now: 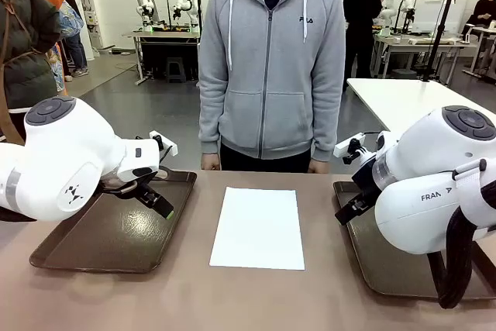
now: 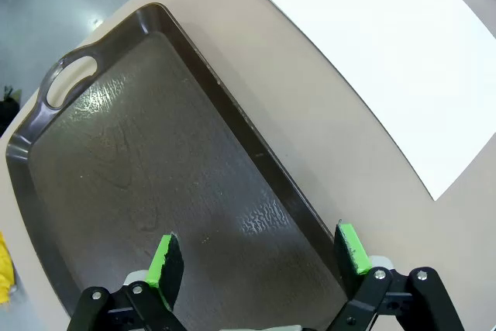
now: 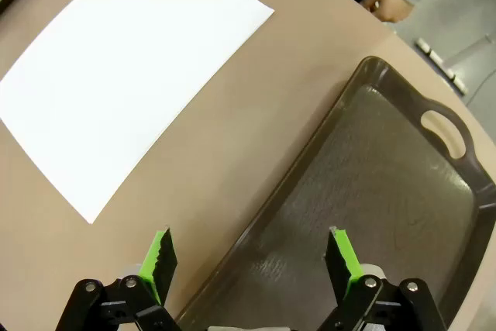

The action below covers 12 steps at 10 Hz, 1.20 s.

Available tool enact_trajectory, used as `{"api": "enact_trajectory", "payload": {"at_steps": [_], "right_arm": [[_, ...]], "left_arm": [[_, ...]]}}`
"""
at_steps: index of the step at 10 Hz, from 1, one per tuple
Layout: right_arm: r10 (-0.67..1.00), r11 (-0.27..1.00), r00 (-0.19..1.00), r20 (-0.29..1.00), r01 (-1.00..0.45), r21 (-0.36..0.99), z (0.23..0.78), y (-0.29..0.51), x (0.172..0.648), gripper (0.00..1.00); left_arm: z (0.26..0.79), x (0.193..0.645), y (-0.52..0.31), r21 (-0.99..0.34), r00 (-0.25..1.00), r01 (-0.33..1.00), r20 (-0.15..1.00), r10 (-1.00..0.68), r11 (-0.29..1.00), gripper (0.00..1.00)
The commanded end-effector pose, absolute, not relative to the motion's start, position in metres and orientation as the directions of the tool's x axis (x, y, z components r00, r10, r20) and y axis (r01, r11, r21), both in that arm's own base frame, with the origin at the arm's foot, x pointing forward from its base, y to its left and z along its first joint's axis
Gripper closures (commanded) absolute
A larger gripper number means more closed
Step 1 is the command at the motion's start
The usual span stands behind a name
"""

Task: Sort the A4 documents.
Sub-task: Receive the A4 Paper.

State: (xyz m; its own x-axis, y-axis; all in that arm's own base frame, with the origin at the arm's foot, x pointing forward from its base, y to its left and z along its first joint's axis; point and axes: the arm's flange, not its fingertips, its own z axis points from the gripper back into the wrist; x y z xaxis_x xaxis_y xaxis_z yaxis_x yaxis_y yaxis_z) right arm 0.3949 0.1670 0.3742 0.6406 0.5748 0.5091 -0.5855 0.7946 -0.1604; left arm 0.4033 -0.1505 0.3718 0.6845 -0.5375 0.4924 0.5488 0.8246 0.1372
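Note:
A white A4 document (image 1: pixel 258 227) lies flat in the middle of the brown table, between two dark brown trays; it also lies at the upper right of the left wrist view (image 2: pixel 395 52) and the upper left of the right wrist view (image 3: pixel 124 75). My left gripper (image 2: pixel 260 257) hovers open over the left tray (image 1: pixel 108 238), nothing between its green pads. My right gripper (image 3: pixel 252 257) hangs open above the inner rim of the right tray (image 1: pixel 387 265), also empty.
A person in a grey hoodie stands at the far edge, hands (image 1: pixel 210 162) resting by the table. Both trays (image 2: pixel 132 168) (image 3: pixel 380 207) have bare floors. Bare tabletop (image 1: pixel 232 300) surrounds the sheet.

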Motion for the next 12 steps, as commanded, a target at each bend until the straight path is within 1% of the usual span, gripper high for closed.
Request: {"api": "enact_trajectory", "payload": {"at_steps": [1,11,12], "right_arm": [[0.574,0.795,0.641,0.509,-0.585,-0.160,0.374,0.167,0.395,0.00],[0.575,0.795,0.641,0.509,-0.586,-0.160,0.374,0.167,0.395,0.00],[0.532,0.783,0.622,0.575,-0.620,-0.053,0.392,0.146,0.383,0.00]], "left_arm": [[0.372,0.403,-0.150,0.137,0.685,0.548,0.493,-0.537,0.825,0.00],[0.372,0.403,-0.151,0.138,0.684,0.549,0.492,-0.538,0.824,0.00],[0.392,0.399,-0.131,0.124,0.708,0.500,0.512,-0.488,0.857,0.00]]}}
